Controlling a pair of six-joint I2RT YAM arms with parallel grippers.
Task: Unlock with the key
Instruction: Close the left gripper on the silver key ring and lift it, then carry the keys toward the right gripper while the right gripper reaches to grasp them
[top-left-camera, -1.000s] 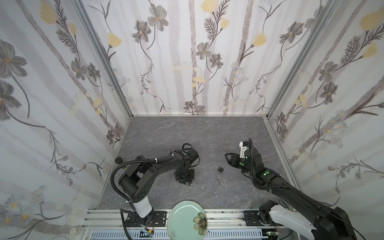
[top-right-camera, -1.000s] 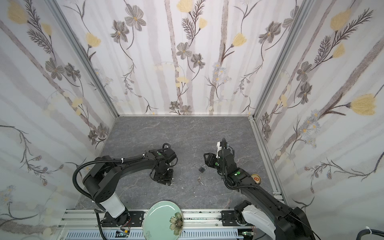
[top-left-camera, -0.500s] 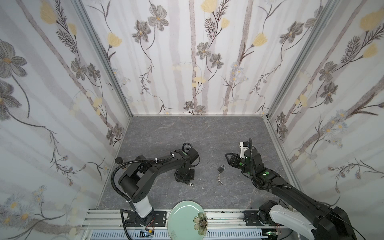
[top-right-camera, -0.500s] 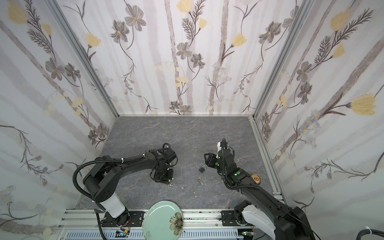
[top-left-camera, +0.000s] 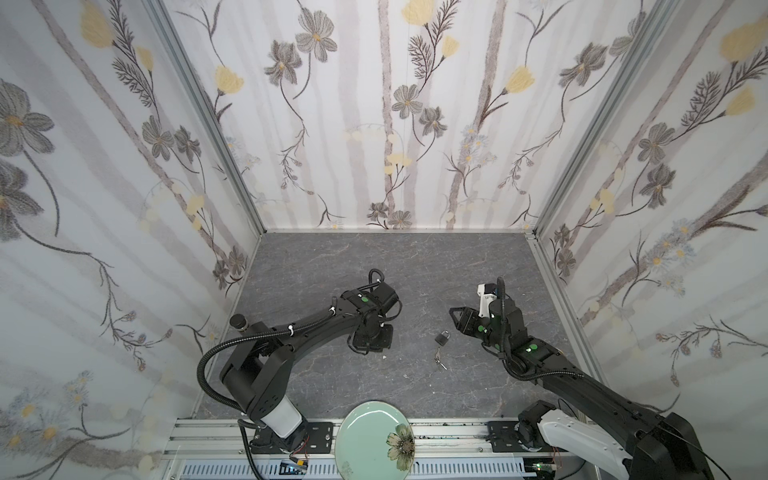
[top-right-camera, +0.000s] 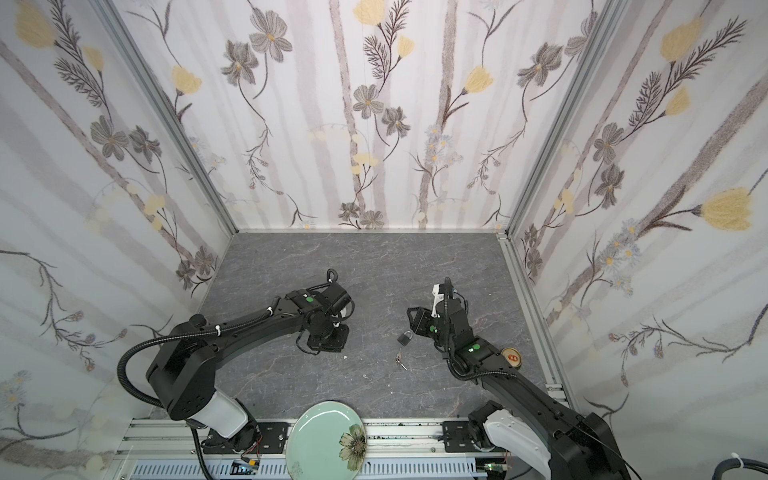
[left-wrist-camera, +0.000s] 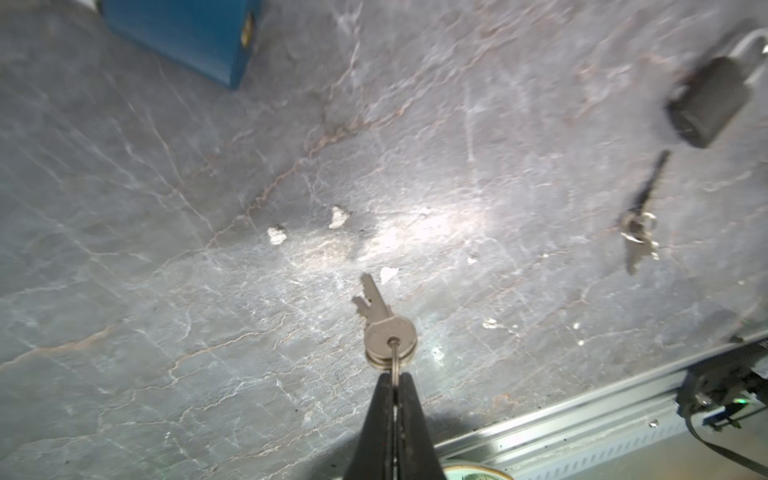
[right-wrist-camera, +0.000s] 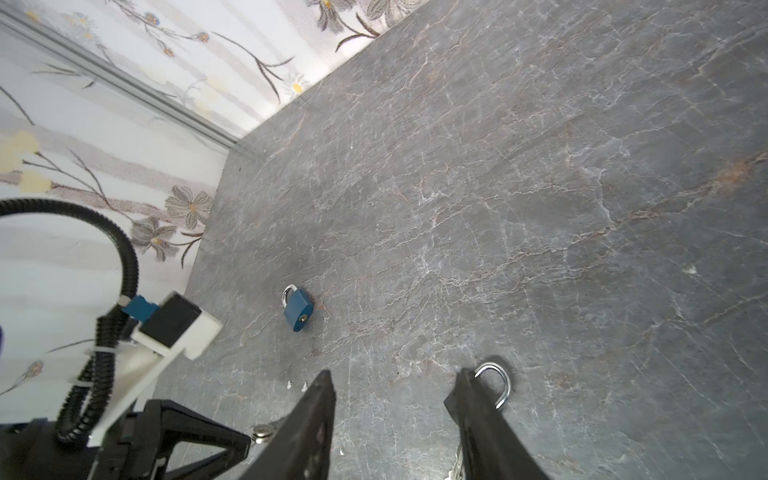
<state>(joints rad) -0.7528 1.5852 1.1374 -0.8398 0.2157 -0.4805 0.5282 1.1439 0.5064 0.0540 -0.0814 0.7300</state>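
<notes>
My left pincer (left-wrist-camera: 392, 376) clamped on ring of keys (left-wrist-camera: 388, 328) over grey table (top-left-camera: 374, 266). Blue padlock (right-wrist-camera: 298, 311) just far-left of it. My right pincer (right-wrist-camera: 395, 374) half spread, empty; black padlock (top-left-camera: 442, 337) beside its tip, spare keys (top-left-camera: 438, 365) nearer.

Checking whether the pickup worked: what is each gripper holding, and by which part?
The left gripper pinches the keys by their ring. The right gripper stands open, holding nothing.

Robot test cell, lab-type rig: floral-wallpaper panels (top-left-camera: 395, 124) box in three sides, aluminium corner post (top-left-camera: 211, 124), grey stone-look counter (top-left-camera: 374, 257), left arm (top-left-camera: 316, 328), right arm (top-left-camera: 602, 395) bolted to slotted aluminium rail (top-left-camera: 449, 432).
</notes>
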